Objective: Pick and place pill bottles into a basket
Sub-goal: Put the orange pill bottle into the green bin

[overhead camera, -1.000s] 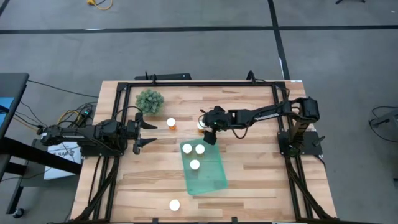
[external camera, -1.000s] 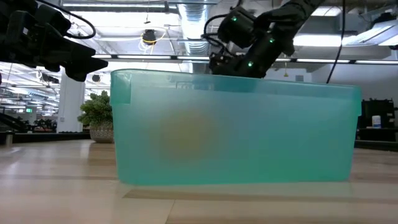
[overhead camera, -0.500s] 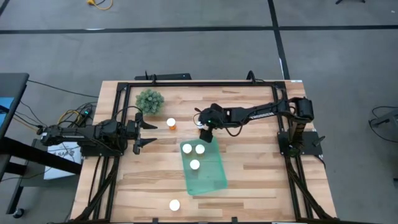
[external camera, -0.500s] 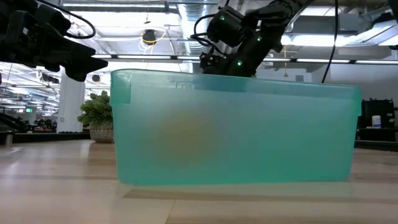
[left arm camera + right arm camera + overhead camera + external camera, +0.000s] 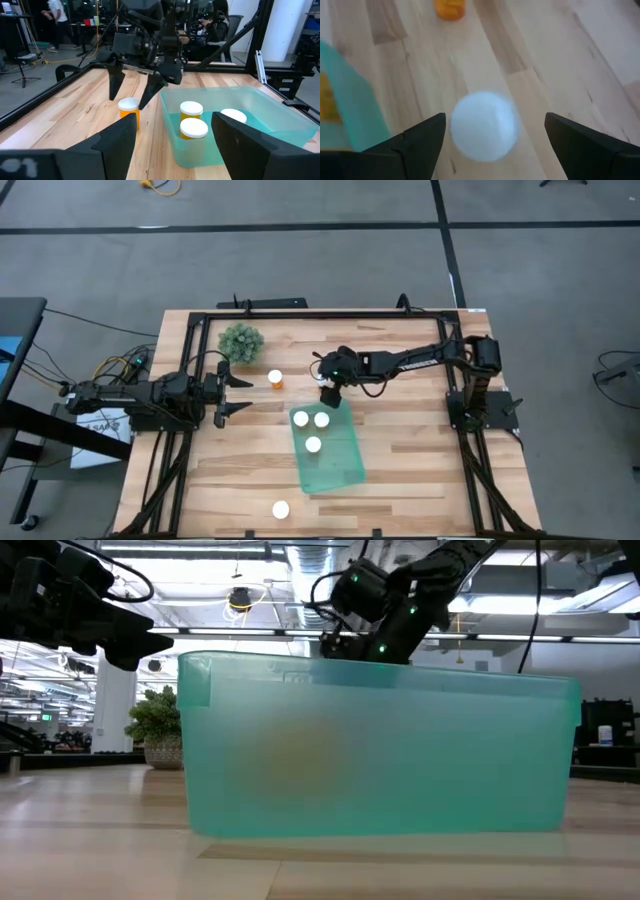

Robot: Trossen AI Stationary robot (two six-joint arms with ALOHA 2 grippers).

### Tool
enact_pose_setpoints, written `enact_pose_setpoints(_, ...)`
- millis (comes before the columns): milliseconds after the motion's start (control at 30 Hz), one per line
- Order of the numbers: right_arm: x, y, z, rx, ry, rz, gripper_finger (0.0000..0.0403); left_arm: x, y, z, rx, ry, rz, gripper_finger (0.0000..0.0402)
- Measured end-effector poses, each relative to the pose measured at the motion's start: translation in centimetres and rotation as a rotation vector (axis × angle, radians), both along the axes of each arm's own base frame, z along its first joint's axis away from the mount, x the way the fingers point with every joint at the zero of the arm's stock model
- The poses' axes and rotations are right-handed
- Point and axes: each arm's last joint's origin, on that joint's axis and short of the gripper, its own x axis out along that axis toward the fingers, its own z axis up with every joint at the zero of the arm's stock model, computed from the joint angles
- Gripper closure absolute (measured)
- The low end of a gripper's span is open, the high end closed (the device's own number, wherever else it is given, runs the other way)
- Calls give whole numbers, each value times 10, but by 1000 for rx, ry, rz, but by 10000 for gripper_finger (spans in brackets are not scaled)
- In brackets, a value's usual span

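The teal tray [image 5: 350,470] lies mid-table and holds three white-capped orange pill bottles [image 5: 301,419] [image 5: 322,419] [image 5: 313,444]. My right gripper [image 5: 328,393] is open just off the tray's far end, pointing down. Its fingers stand on either side of the white cap of an upright bottle [image 5: 485,125], without visible touch. The left wrist view shows this bottle [image 5: 128,112] too; in the high view the gripper partly hides it. One bottle [image 5: 275,378] stands on the table farther left, another [image 5: 281,508] near the front edge. My left gripper [image 5: 248,394] waits open at the left.
A small bushy green plant [image 5: 241,340] stands at the far left, beyond the left gripper. A black frame [image 5: 300,313] runs round the tabletop. In the low view the tray's wall [image 5: 380,760] fills most of the picture.
My right gripper has gone a little toward the table's left edge along the tray's far end. It now stands over the bottle that showed beside it a second ago. The bottles and the tray have kept still.
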Motion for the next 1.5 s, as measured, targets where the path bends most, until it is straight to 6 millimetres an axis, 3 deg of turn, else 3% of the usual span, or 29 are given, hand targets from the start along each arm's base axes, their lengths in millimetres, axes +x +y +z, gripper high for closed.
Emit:
enact_pose_setpoints(533,1,-9,-2,31,-17,21,95,0,0,0,0,0,0,154)
enact_pose_setpoints(1100,-1,-9,-3,36,0,22,210,0,0,0,0,0,0,154)
enact_pose_setpoints(1367,-1,-9,-3,34,5,26,187,0,0,0,0,0,0,154)
enact_pose_setpoints(1500,-1,-9,-3,31,6,29,206,0,0,0,0,0,0,154)
